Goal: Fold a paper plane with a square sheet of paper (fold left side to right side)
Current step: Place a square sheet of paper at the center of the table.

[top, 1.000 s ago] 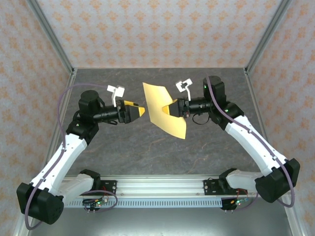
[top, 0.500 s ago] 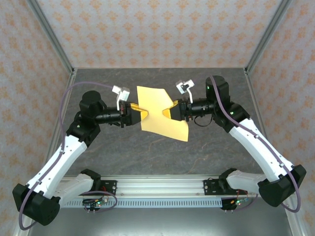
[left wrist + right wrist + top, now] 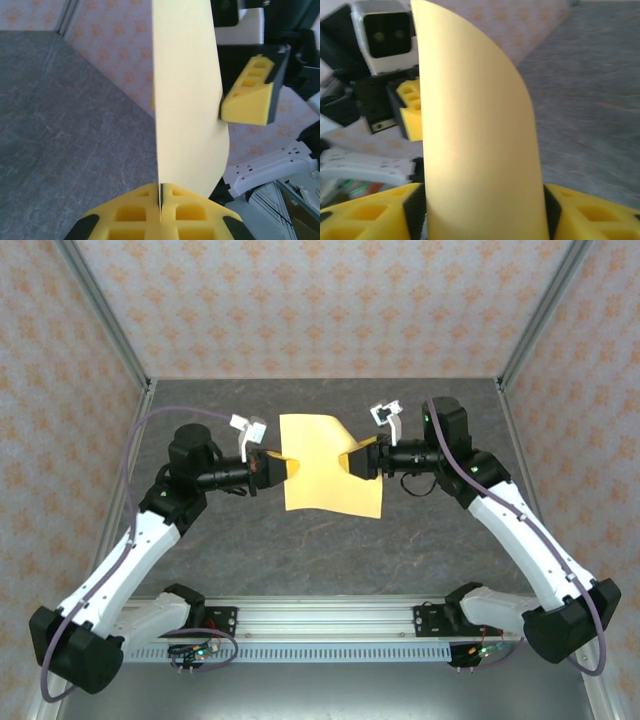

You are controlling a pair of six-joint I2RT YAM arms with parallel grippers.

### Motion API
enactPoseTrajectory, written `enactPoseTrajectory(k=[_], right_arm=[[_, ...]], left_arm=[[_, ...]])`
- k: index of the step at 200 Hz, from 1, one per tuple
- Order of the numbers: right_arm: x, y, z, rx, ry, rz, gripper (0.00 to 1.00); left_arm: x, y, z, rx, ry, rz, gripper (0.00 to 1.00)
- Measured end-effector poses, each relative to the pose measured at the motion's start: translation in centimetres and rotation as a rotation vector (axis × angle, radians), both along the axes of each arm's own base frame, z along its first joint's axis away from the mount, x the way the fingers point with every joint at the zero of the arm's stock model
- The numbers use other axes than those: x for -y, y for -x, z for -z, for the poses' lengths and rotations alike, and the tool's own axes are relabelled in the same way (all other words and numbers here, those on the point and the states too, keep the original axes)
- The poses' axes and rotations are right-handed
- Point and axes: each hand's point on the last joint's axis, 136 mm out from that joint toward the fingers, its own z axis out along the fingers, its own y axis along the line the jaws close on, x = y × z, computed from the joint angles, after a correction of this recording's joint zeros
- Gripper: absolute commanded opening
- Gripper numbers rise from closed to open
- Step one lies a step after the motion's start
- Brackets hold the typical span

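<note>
"From above, where is the paper?"

"The square sheet of paper [image 3: 325, 465] hangs in the air over the grey table [image 3: 300, 560], between the two arms, with none of it lying flat. The left gripper [image 3: 283, 470] has its left edge, and the right gripper [image 3: 355, 460] sits at its right edge."

"And the left wrist camera?"

"There the pads [image 3: 140, 215] are pressed together with the sheet's edge pinched in the seam. The sheet [image 3: 187, 100] rises from them on edge, slightly bowed. One of the right gripper's fingers [image 3: 247, 97] touches the far edge from one side."

"What about the right wrist?"

"Its fingers [image 3: 590, 210] stand spread, and the sheet [image 3: 475, 140] curves up between them. As far as I can tell it isn't squeezed."

"So what worries you?"

"A single thin pinch seems to be carrying the whole sheet. Paper this limp could sag or twist around that pinch, or slip out of the foam. If it lands skewed, the left edge won't meet the right edge and the crease will run crooked. The spread fingers are close to the edge too, and catching it as they pull away could tug or crumple it."
</note>
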Motion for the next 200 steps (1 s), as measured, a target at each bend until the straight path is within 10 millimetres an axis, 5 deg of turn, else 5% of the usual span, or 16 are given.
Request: enactPoseTrajectory(k=[38,70,118,149,200], right_arm=[[3.7,-4.2,6.0,-0.061,0.176,0.314,0.82],[6.0,-5.4,11.9,-0.179,0.264,0.488,0.82],[4.9,-6.6,20.2,-0.428,0.228,0.568,0.46],[2.4,-6.5,24.6,-0.568,0.228,0.555,0.31],[0.7,-6.9,28.9,-0.673,0.305,0.559,0.30]], left_arm=[[0.1,-3.9,9.5,-0.281,-0.120,-0.102,0.00],[-0.2,-5.8,16.7,-0.485,-0.222,-0.174,0.00],[-1.1,-6.2,25.9,-0.703,-0.369,-0.224,0.00],[-1.7,-5.6,27.8,-0.755,-0.421,-0.240,0.00],[-1.3,-6.6,26.6,-0.713,-0.431,-0.235,0.00]])
